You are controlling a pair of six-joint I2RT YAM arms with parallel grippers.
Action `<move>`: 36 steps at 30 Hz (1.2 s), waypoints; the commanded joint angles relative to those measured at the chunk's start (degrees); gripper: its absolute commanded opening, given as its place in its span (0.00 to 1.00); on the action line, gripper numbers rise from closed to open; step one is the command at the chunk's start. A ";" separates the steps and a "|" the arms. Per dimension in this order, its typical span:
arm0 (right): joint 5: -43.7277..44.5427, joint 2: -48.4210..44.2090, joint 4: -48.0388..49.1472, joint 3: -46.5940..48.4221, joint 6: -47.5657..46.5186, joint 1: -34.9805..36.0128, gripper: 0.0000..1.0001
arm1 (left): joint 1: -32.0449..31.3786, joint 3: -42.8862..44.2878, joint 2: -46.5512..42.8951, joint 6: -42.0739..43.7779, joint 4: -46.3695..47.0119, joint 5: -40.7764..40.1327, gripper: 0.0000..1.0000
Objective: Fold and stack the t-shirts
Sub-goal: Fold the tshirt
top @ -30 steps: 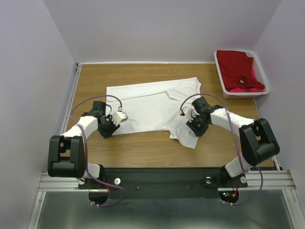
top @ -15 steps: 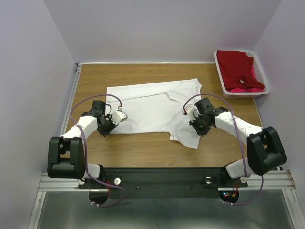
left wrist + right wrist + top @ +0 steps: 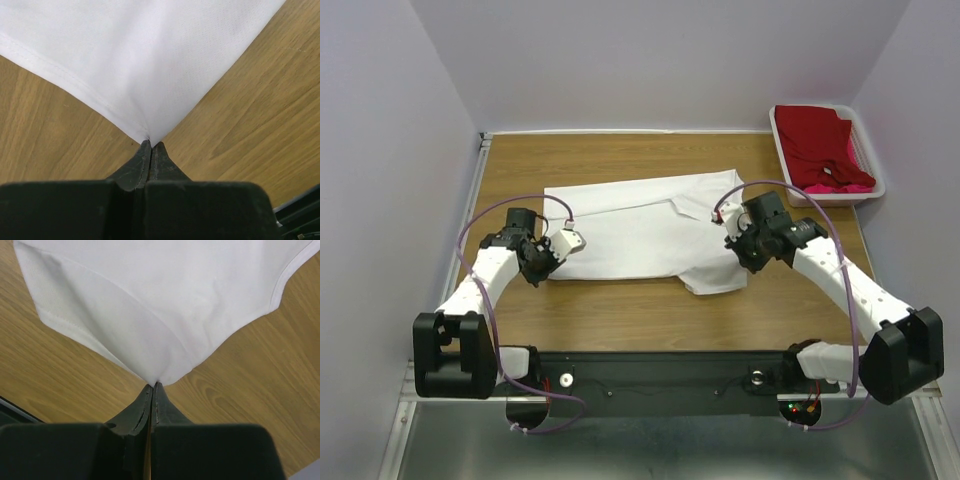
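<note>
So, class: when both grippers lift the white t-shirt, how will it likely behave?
Probably floppy: the white t-shirt puckers into a peak where the left gripper pinches it. Likely light: thin cloth, lying flat. It would probably sag between that and the right gripper.

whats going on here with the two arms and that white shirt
Two robot arms are folding a white t-shirt spread on the wooden table. The left gripper is shut on the shirt's near left corner, and the right gripper is pinching fabric on its near right side, so the cloth peaks at each set of tips. A red shirt and a pink shirt lie in the white basket at the far right, not yet folded.
</note>
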 commanded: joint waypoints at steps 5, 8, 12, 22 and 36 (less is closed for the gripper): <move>1.16 8.06 0.73 12.30 -1.87 -2.43 0.01 | 1.60 10.83 4.13 -0.18 -2.08 2.77 0.00; 1.07 13.60 1.00 18.02 -3.10 -3.31 0.01 | 1.86 15.14 8.34 -0.45 -2.43 3.82 0.00; 0.99 20.71 1.00 24.96 -4.25 -4.72 0.01 | 2.12 20.42 13.36 -0.54 -2.26 4.53 0.00; 0.02 36.36 1.00 39.30 -5.74 -8.33 0.00 | 4.13 33.69 27.86 -0.10 -2.35 5.50 0.00; -0.07 50.70 1.09 51.96 -3.20 -9.73 0.01 | 5.82 40.64 38.34 -1.94 0.73 5.41 0.00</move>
